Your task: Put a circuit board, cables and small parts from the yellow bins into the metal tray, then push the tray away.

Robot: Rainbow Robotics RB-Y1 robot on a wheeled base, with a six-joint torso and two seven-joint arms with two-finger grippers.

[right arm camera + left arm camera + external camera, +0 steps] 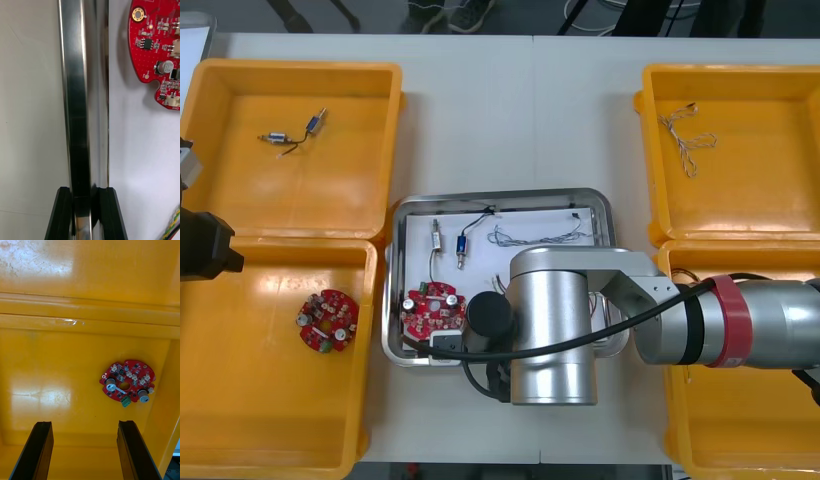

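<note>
Located the rectangular shiny metal tray [500, 197] at desk [480, 100] centre, between the open yellow rectangular bins [290, 130] at 9 and 3 o'clock. Read its long axis as 9-to-3 o'clock, short sides facing the bins, edges about square with the desk.

Found the right gripper [84, 195] closed on the tray's 6 o'clock rim, near its middle: one black finger outside the wall, one inside, apart only by the rim's thickness. Found the left gripper [85, 424] wide open and holding nothing, above the 8 o'clock bin [260, 400], to the left of a round red circuit board [326, 321].

Noted on the tray's white floor: a second round red circuit board [432, 308] at 8 o'clock, two small metal parts [437, 238] at 11 o'clock, a twisted blue and white cable [540, 237] at 1 o'clock, and a red and yellow cable [173, 225] beside the inner finger.

Judged loading complete and the push toward 12 o'clock pending. Judged these hazards:
- Yaw of the tray from the one-handed grip, with possible corner contact against a bin.
- Finger slip off the thin, smooth rim under push load, giving partial travel only.
- Tilt from any lift at the pinched edge, with loose contents sliding.
- Snagging of the red and yellow cable by the inner finger on release.
</note>
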